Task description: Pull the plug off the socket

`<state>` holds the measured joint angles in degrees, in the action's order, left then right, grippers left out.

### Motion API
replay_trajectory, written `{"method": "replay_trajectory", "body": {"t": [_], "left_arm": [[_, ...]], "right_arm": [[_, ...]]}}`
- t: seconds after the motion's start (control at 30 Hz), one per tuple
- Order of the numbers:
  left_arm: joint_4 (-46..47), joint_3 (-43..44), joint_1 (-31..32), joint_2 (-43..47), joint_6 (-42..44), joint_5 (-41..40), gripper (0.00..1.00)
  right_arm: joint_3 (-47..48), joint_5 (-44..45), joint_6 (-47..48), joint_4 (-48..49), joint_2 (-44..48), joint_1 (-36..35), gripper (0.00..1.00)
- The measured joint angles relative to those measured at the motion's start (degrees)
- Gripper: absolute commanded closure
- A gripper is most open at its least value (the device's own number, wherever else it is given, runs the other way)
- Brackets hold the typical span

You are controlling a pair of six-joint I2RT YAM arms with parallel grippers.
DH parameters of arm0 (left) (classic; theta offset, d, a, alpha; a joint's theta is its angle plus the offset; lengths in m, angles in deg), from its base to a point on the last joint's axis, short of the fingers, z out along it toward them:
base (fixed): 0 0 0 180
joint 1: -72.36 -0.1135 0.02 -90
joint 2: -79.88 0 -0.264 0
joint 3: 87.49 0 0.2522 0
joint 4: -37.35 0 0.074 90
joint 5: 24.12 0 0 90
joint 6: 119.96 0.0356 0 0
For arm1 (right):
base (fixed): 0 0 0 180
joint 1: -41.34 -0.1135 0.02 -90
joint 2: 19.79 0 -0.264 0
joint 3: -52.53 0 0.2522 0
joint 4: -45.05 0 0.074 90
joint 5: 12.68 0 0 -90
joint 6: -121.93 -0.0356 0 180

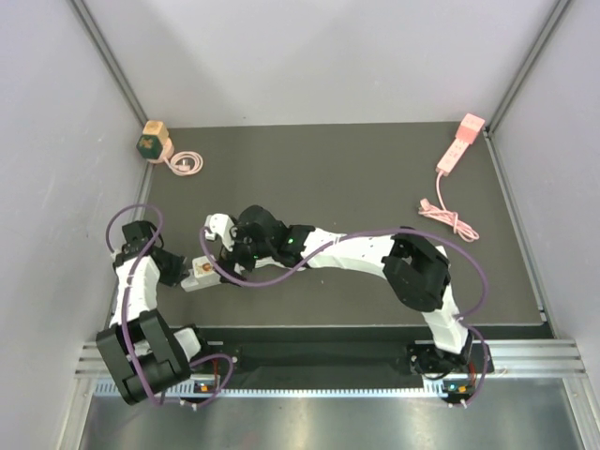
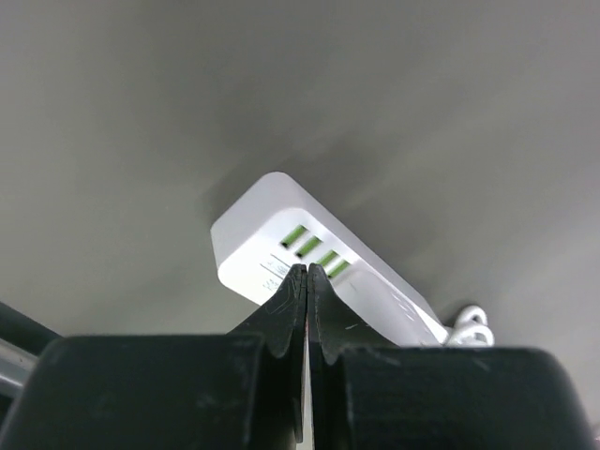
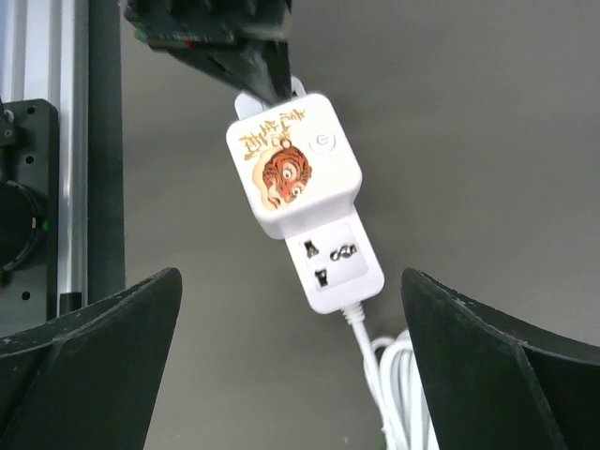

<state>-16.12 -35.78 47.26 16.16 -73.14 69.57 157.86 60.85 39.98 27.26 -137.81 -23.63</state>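
A small white socket block (image 3: 300, 202) with a tiger picture on it is seen lying flat on the dark grey tabletop (image 1: 375, 178), near the front left side. One outlet with holes is shown on its face. Four little green slots are seen on its side in the left wrist view. A thin white cord (image 3: 386, 375) is joined to one end of the block and is bunched up in loops just beside it.

The left pincer (image 2: 307, 279) is clenched, with its two black fingers pressed tight together. Its tips are set against the end of the block away from the cord. Whether a thin bit of the block is nipped between them cannot be told.

The right pincer (image 3: 292, 272) is released and spread wide. It is held over the block, and the block is seen between its two fingers, apart from both.

A small white lump (image 1: 217, 226) is seen just beside the right pincer in the top view. Whether it is the plug cannot be told.

A long pink power strip (image 1: 459, 145) with a pink cord is laid at the back right corner. A green and tan cube (image 1: 152, 141) is placed at the back left corner.
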Motion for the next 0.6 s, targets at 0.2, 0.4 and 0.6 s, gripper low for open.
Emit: {"method": "replay_trajectory", "body": {"t": [0.2,0.4,0.6], "left_arm": [[1.1,-0.8,-0.1,-2.9,-0.2,0.2,1.0],[1.4,-0.1,-0.1,-4.1,-0.2,0.3,1.0],[1.9,0.3,-0.3,-5.3,-0.1,1.2,1.0]], "right_arm": [[0.4,-4.7,4.2,6.4,-2.4,0.2,0.03],[2.1,-8.4,8.2,10.2,-7.8,0.2,0.03],[5.6,-10.8,10.8,11.6,-12.6,0.2,0.04]]}}
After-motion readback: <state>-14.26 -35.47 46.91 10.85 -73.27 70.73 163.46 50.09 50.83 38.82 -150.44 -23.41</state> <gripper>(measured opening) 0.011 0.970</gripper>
